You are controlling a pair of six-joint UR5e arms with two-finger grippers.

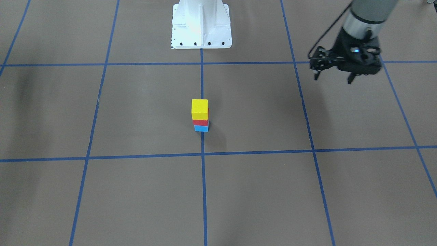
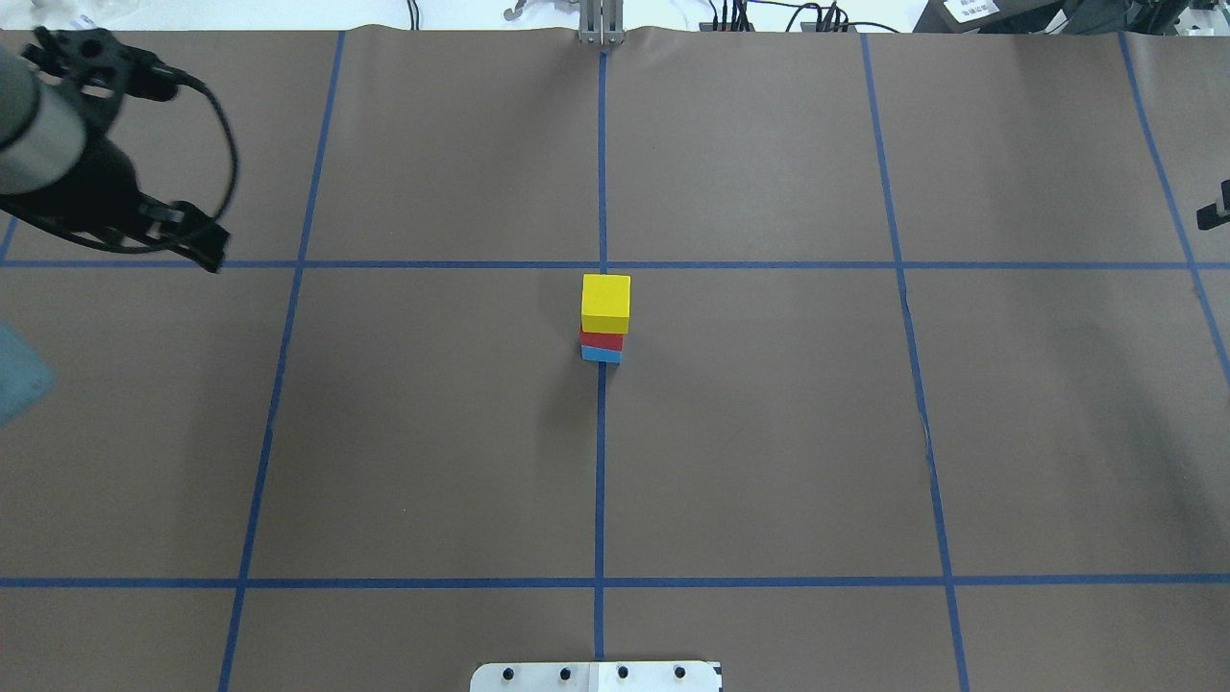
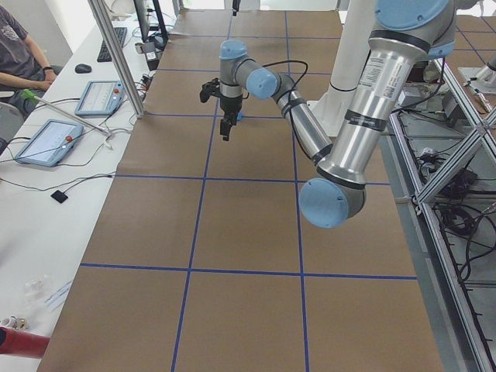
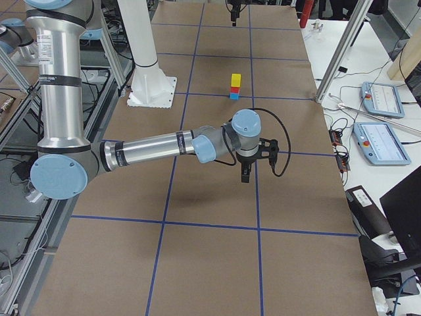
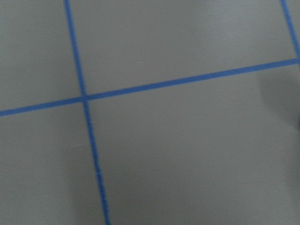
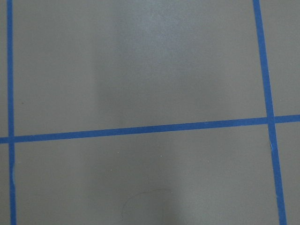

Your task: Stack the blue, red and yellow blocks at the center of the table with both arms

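Observation:
A yellow block (image 1: 199, 108) sits on a red block (image 1: 200, 122), which sits on a blue block (image 1: 201, 128), as one upright stack at the table's centre on the middle tape line. The stack also shows in the overhead view (image 2: 605, 300) and the right view (image 4: 235, 80). My left gripper (image 1: 333, 78) is open and empty, hovering far off to the stack's side; it also shows in the left view (image 3: 225, 128). My right gripper (image 4: 245, 176) hangs over the other side of the table, far from the stack; it is open. Both wrist views show only bare table.
The white robot base (image 1: 201, 24) stands behind the stack. Blue tape lines (image 2: 601, 481) grid the brown table cover. Tablets (image 3: 46, 139) and a seated operator (image 3: 15, 54) are beside the table's edge opposite the base.

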